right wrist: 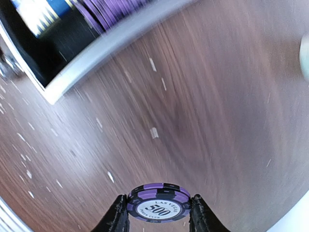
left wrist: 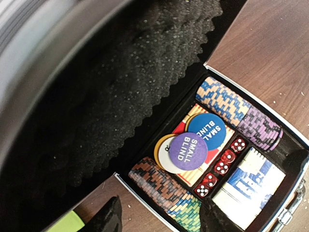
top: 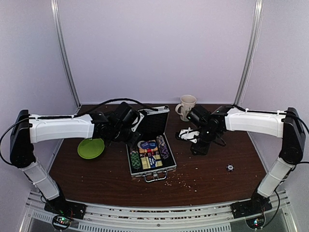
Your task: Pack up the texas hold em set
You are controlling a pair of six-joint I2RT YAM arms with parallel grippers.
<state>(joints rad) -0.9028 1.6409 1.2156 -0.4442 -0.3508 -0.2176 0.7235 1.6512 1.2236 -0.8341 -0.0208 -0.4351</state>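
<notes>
**A:** Starting at the right fingers (right wrist: 118,220): clenched on a purple 500 chip (right wrist: 158,209), pinched by its edges, face toward the wrist camera. Hanging just over the counter (top: 207,181), right of the open briefcase (top: 129,159), so not packed yet.

**B:** Yep, seeing the same. Left fingers (left wrist: 108,218): spread apart, gripping nothing, hovering close by the raised lid (left wrist: 120,96) at the back left of the briefcase.

**A:** Inside: chip rows (left wrist: 231,108) down both long sides, dealer buttons (left wrist: 189,151) piled in the middle, red dice (left wrist: 222,166), card deck box (left wrist: 248,186) at the handle end.

**B:** Also spotting a small round piece (top: 230,167) loose on the counter far right. Mug (top: 186,105) behind, green plate (top: 91,148) off to the left.
</notes>
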